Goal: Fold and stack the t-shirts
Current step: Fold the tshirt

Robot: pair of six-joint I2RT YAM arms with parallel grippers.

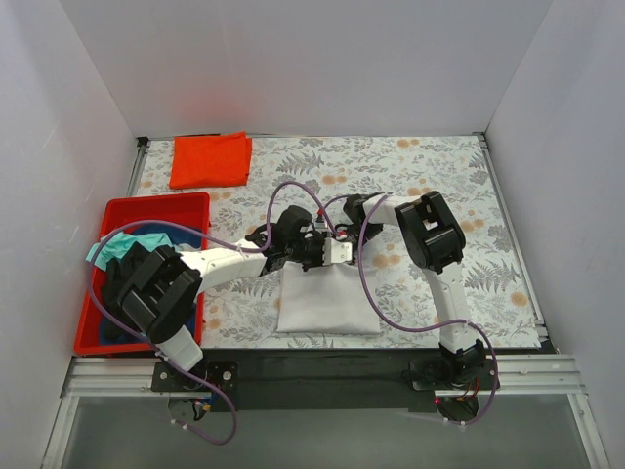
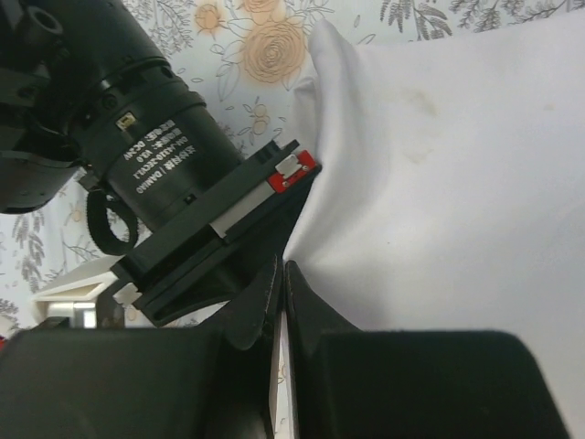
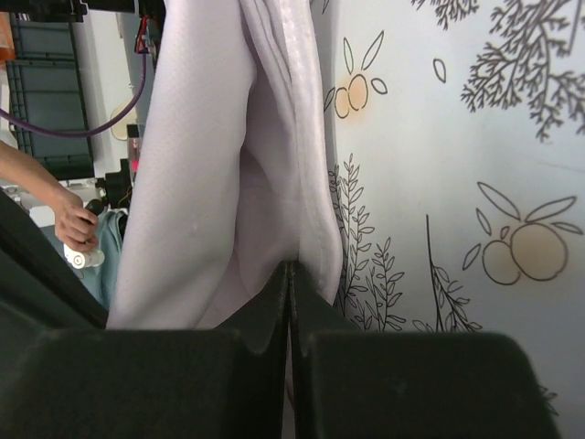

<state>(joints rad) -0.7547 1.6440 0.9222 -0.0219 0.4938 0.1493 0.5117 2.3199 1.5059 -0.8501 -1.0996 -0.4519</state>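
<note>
The white t-shirt [image 1: 327, 305] lies folded near the table's front middle. My left gripper [image 1: 320, 252] and right gripper [image 1: 344, 250] meet at its far edge, close together. In the left wrist view the jaws [image 2: 283, 273] are shut on the white cloth's [image 2: 439, 183] edge, with the right gripper's black body right beside them. In the right wrist view the jaws [image 3: 289, 271] are shut on a bunched fold of the white cloth [image 3: 206, 183]. An orange-red t-shirt [image 1: 210, 159] lies folded square at the back left. A teal t-shirt [image 1: 117, 249] and dark ones sit in the bin.
A red plastic bin [image 1: 156, 207] stands at the left, partly hidden by my left arm. The floral table covering [image 1: 439, 176] spreads across the table. White walls close in the back and both sides. Purple cables loop over both arms.
</note>
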